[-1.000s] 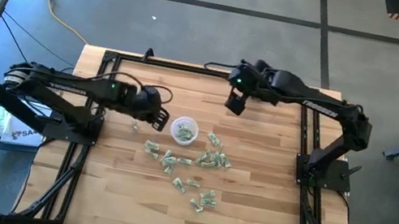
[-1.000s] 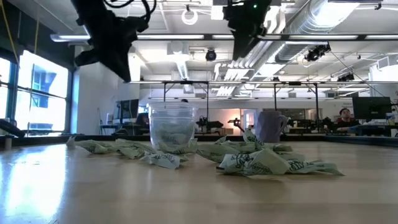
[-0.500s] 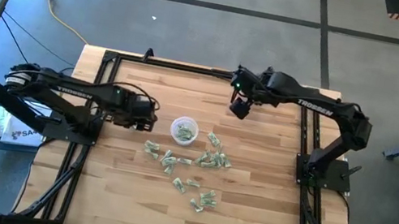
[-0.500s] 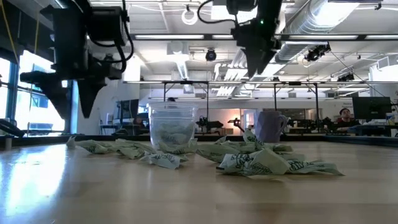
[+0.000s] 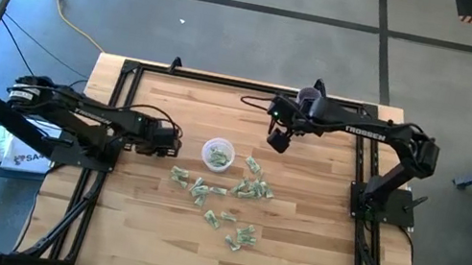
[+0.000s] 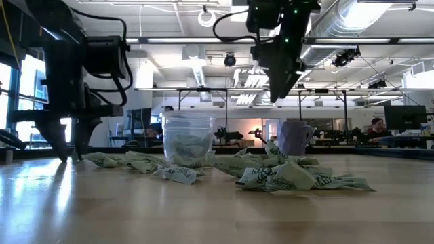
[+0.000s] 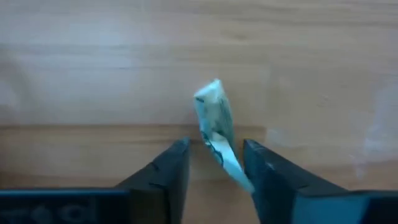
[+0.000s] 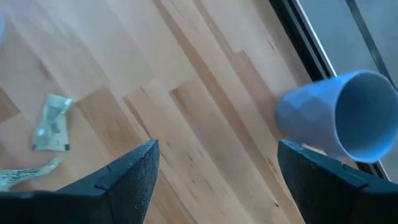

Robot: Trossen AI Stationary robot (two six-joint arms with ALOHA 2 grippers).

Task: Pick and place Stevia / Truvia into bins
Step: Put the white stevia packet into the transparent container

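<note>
We see the left gripper (image 7: 214, 163) down at the table (image 5: 291, 259), fingers spread around one packet (image 7: 216, 124) beside the cup (image 5: 218, 154). Right gripper (image 8: 217, 171) spread wide, empty, hanging above the table near the mug (image 8: 339, 118). Other packets (image 5: 224, 199) lie scattered.

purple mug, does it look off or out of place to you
No. The purple mug stands upright near the table's far edge, its open mouth facing up. It holds no packets. The round cup with packets in it stands upright.
</note>
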